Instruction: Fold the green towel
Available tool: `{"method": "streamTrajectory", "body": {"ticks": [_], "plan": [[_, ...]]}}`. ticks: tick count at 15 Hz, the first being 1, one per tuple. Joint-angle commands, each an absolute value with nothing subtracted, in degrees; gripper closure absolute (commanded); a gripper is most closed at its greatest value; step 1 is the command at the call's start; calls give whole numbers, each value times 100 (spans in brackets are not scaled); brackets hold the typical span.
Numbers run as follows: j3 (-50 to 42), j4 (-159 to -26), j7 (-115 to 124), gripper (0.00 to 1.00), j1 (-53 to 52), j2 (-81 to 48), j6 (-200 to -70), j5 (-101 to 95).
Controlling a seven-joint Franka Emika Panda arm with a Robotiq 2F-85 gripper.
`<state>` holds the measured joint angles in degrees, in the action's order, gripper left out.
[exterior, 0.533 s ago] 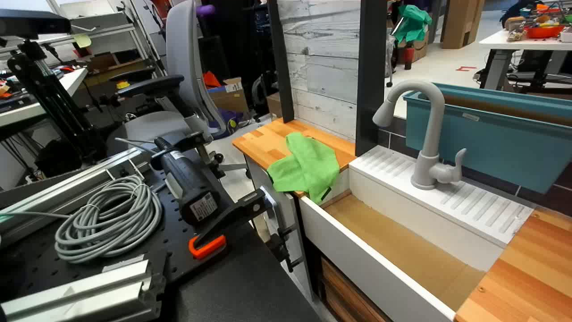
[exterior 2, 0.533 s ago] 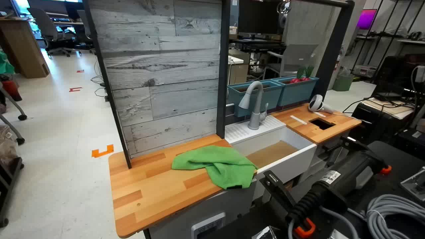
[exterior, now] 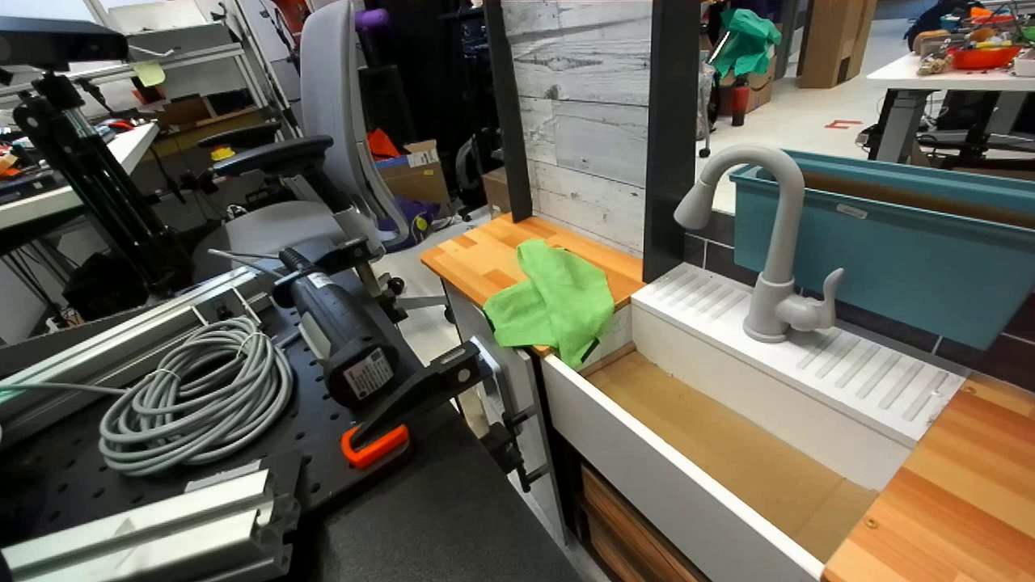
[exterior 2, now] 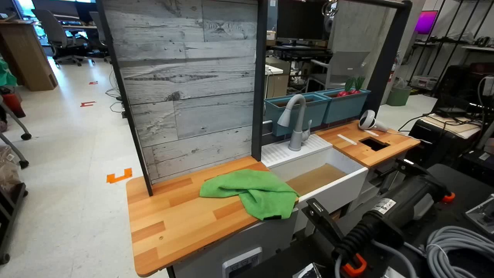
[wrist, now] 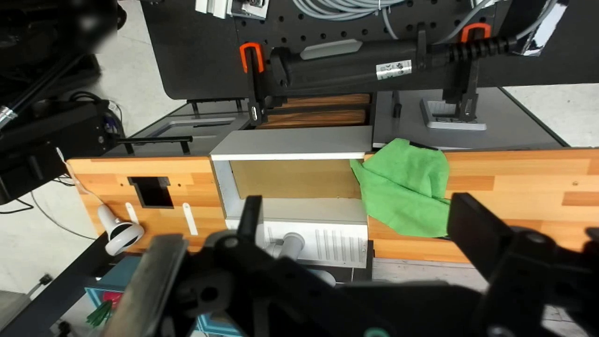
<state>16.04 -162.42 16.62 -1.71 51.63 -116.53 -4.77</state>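
The green towel (exterior: 558,303) lies crumpled on the wooden counter beside the sink, partly folded over itself. In both exterior views it reaches the counter's front edge, and a corner hangs at the sink's side; it also shows in an exterior view (exterior 2: 266,191) with a dark tag at its front edge. In the wrist view the towel (wrist: 405,192) lies below the gripper, right of the sink. My gripper (wrist: 359,199) is open and empty, high above the counter and apart from the towel. Its right finger covers a bit of the towel's edge. The gripper is out of both exterior views.
The white sink (exterior 2: 334,200) adjoins the counter (exterior 2: 185,227). A grey faucet (exterior: 780,242) rises behind it. A grey-white panel (exterior 2: 189,85) with dark posts stands at the counter's back. A black tool (exterior: 335,339) clamped to a black table (exterior: 428,517) faces the counter.
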Motion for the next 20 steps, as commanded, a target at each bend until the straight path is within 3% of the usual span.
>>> {"method": "streamTrajectory", "body": {"ticks": [1,9,18,19,20], "plan": [[1539,-16230,1712,0,-240,5146,-11635,-537],[1643,-16154,2282,0,152,4659,-12089,-763],[1812,-15577,3527,0,1222,2305,-14358,-1683],[1610,-15874,3230,0,874,3002,-13926,-1488],[1585,-15823,3270,0,906,2781,-14023,-1518]]}}
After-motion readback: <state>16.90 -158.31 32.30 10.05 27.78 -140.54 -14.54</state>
